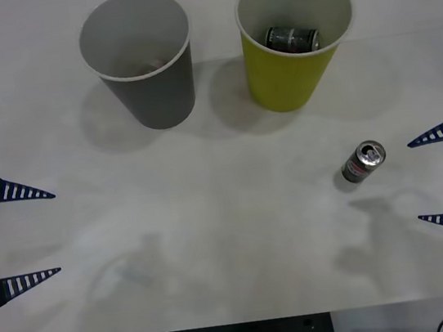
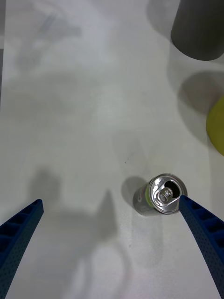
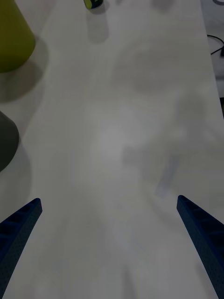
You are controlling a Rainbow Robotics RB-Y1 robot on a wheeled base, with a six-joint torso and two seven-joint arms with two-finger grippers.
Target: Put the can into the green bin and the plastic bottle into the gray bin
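The can [image 1: 363,162] stands upright on the white table, right of middle, its silver pull-tab top facing up [image 2: 163,195]. My right gripper [image 1: 414,182] hangs open at the right edge, just right of the can; in the right wrist view [image 2: 110,200] one fingertip [image 2: 186,205] sits beside the can's rim. The green bin [image 1: 288,82] stands at the back with a dark can [image 1: 292,38] lying inside. Left of it stands the gray bin [image 1: 154,97], with a dim shape at its bottom that I cannot identify. The plastic bottle is out of view. My left gripper [image 1: 56,232] waits open at the left edge.
Both bins stand close together at the table's far side [image 2: 198,28] [image 2: 217,126]. The table's front edge [image 1: 243,321] runs below the grippers, with dark equipment under it. Bare white tabletop [image 3: 112,140] stretches between the two grippers.
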